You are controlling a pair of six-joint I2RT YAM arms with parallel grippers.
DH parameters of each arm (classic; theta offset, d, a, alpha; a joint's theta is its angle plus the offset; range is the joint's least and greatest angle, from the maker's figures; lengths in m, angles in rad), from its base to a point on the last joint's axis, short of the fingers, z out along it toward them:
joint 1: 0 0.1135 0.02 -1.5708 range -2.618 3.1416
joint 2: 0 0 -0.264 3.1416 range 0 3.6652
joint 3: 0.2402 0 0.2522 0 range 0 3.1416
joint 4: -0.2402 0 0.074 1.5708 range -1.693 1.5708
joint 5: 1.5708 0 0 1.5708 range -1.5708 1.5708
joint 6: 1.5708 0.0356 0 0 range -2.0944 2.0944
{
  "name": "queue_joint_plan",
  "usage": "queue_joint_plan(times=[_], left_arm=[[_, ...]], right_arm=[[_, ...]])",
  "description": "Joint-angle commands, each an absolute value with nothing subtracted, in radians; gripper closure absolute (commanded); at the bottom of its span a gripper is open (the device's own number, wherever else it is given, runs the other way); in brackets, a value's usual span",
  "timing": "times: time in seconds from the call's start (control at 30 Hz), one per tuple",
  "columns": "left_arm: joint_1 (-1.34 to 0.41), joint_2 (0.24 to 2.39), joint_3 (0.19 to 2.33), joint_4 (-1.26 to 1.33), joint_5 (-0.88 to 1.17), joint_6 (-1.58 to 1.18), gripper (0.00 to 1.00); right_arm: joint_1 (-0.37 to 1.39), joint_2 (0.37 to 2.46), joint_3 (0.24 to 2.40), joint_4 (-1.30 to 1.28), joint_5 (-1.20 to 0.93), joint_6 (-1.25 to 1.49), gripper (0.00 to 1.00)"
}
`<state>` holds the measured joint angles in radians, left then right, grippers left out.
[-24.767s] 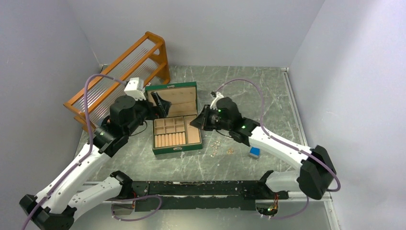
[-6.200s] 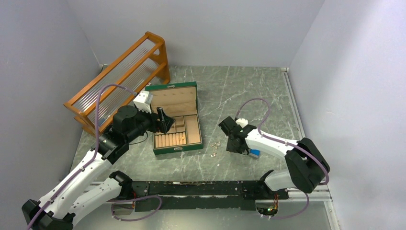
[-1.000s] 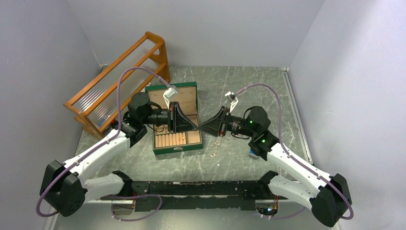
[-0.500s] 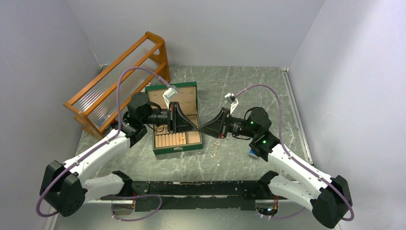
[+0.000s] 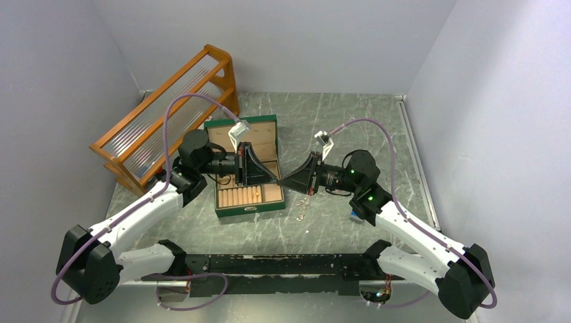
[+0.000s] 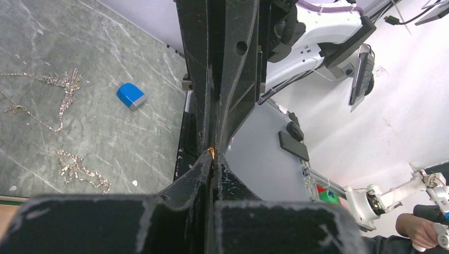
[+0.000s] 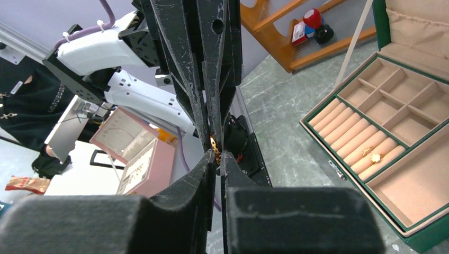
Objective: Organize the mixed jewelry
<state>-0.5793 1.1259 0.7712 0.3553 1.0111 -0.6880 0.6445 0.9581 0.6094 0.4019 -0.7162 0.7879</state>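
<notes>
Above the beige-lined green box's [image 5: 249,210] right edge, the left gripper [image 6: 213,159] is clamping tight on a tiny gold piece [image 7: 214,143]. The right gripper [image 7: 218,156], meeting it tip to tip, is seemingly pinching it too, jaws nearly together. Farther right, thin chains [image 5: 301,208] are lying on the marbled table [image 5: 350,121].

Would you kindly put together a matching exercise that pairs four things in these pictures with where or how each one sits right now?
Things:
1. green box
2. blue block
3. wooden rack
4. small gold piece

Place or state:
A. held in mid-air
B. orange-brown, at the far left
C. lying open, lid up
D. lying flat near loose chains

Pairs: 1-C, 2-D, 3-B, 4-A
</notes>
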Motion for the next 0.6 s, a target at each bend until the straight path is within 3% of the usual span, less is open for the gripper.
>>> queue_joint_plan(times=[0.0,0.33,0.57], left_arm=[[-0.574,1.127,0.77,0.413,1.044,-0.682,0.95],[-0.574,1.125,0.771,0.404,1.053,-0.671,0.95],[-0.574,1.125,0.764,0.429,1.06,-0.69,0.95]], right_arm=[[0.64,0.953,0.622,0.407,-0.72,0.774,0.86],[0.64,0.933,0.609,0.469,-0.725,0.798,0.81],[0.64,0.951,0.607,0.487,-0.733,0.81,0.91]])
